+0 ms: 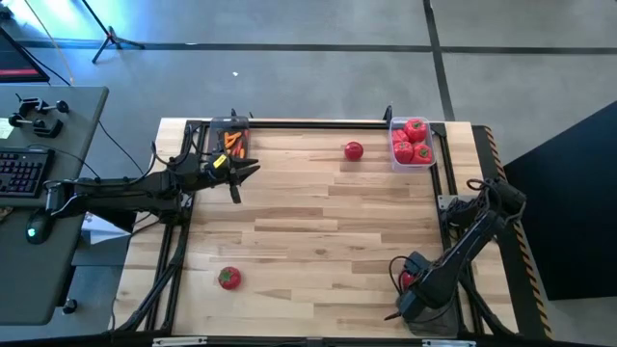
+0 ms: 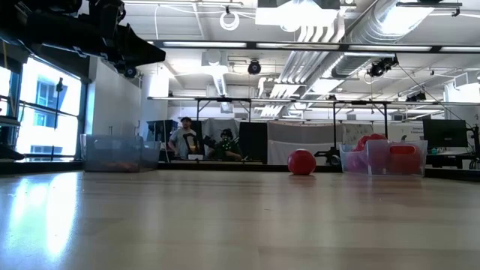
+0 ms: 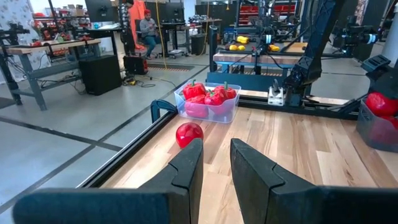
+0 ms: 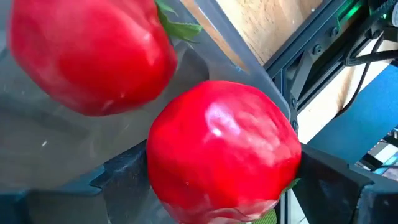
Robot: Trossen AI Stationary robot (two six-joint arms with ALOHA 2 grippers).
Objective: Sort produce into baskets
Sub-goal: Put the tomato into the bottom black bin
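Observation:
My right gripper (image 1: 409, 281) (image 4: 224, 180) points down into the basket (image 4: 56, 143) at the table's near right corner. Its open fingers stand on either side of a red tomato (image 4: 224, 149) there. A second tomato (image 4: 87, 50) lies beside it in the same basket. My left gripper (image 1: 241, 173) (image 3: 216, 149) hangs level near the carrot basket (image 1: 229, 140), slightly open with nothing between its fingers. The far right basket (image 1: 413, 143) holds red peppers. One loose tomato (image 1: 354, 150) rests on the table near that basket. Another loose tomato (image 1: 228, 278) rests near the front left. My right gripper has one finger (image 4: 121, 177) close to each side of the tomato, coming from above. I cannot tell whether they touch it. The tomato is up at about the basket's rim.
A black frame rail (image 1: 308, 122) runs along the table's far edge and down both sides. The middle of the wooden table (image 1: 318, 222) is bare board. A desk with a keyboard (image 1: 24, 172) stands beyond the left edge. People sit in the room behind.

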